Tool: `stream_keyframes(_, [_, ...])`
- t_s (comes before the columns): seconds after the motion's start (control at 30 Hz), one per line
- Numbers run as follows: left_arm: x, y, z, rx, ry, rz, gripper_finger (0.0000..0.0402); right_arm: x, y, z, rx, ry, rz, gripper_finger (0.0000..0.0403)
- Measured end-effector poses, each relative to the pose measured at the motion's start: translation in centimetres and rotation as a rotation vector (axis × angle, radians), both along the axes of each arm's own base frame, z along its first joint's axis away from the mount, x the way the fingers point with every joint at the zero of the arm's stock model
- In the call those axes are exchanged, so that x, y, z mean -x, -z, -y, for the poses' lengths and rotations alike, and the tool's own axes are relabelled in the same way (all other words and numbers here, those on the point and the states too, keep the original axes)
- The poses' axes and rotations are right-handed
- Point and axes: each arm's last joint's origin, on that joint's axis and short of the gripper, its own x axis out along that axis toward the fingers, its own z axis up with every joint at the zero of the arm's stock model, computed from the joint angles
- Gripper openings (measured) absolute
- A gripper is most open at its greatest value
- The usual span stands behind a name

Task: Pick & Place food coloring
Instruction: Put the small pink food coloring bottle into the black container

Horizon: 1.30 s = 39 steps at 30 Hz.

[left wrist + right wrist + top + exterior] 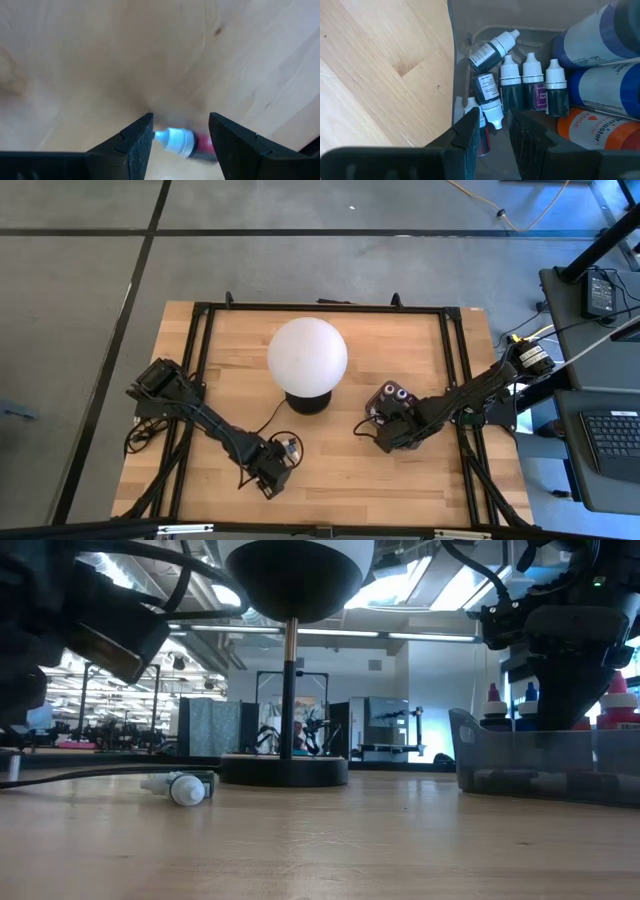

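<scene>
The wooden table (330,480) holds a big white globe lamp (307,355) on a dark round base near its middle. To the lamp's right sits a dark see-through tray (540,765), and the right arm reaches down over it. Inside the tray are a few bigger bottles (605,75), blue and orange, standing side by side. Next to them is a bunch of little food coloring bottles (530,82) with white caps. Three of them lie in a row with their caps all pointing the same way, and one more (492,49) lies slanted beside them with its cap pointing off at an angle. The right gripper (492,127) hangs just above these little bottles with its fingers only a little apart, and nothing is held between them. The left arm reaches over the front part of the table, on the lamp's left. The left gripper (180,137) is partly open, with one finger on each side of one small bottle (182,142). This bottle lies flat on the wood, red with a pale pointed tip. Its long side runs across from finger to finger, and the tip points at one finger (137,145). The fingers are not squeezing it.
</scene>
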Motion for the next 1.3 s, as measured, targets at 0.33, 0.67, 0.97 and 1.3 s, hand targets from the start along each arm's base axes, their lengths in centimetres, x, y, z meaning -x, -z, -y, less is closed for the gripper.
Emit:
stream_keyframes(0.33, [0.6, 0.1, 0.3, -0.016, 0.204, 0.006, 0.0189, 0.0, 0.0, 0.1, 0.022, 0.004, 0.011, 0.0106])
stream_keyframes(0.67, [1.3, 0.1, 1.3, -0.081, 0.510, 0.088, 0.0189, 0.0, 0.0, 0.1, 0.031, -0.024, 0.005, 0.0106])
stream_keyframes(0.97, [1.2, 0.0, 1.3, -0.091, 0.522, 0.099, 0.0189, 0.0, 0.0, 0.1, 0.031, -0.024, 0.005, 0.0106])
stream_keyframes(1.3, [1.1, 0.0, 1.2, -0.082, 0.502, 0.098, 0.0200, 0.0, 0.0, 0.1, 0.031, -0.025, 0.005, 0.0106])
